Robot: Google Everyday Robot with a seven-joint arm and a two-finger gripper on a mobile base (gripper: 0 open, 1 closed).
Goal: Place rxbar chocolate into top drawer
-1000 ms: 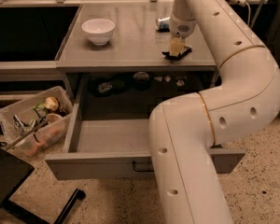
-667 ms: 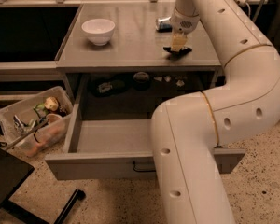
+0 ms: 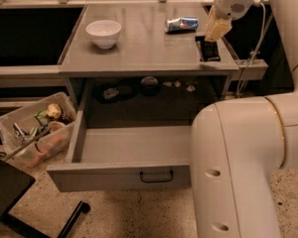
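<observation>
The rxbar chocolate (image 3: 208, 50), a small black wrapper, is at the desk top's front right corner. My gripper (image 3: 214, 32) hangs down from the arm and is shut on the bar's far end; I cannot tell if the bar lies flat or is lifted. The top drawer (image 3: 120, 175) is pulled open below the desk, its dark handle (image 3: 156, 176) faces me, and its grey floor is bare except for small items at the back. The drawer lies below and to the left of the gripper.
A white bowl (image 3: 104, 32) and a blue-and-silver soda can (image 3: 182, 24) lying on its side are on the desk. Small items (image 3: 149, 84) lie in the back of the drawer. A plastic bin of clutter (image 3: 34, 131) is at the left. My arm's bulk (image 3: 243, 167) fills the right foreground.
The gripper has moved to the right and up. The black bar, which showed below the gripper before, still shows below it near the desk's right corner.
</observation>
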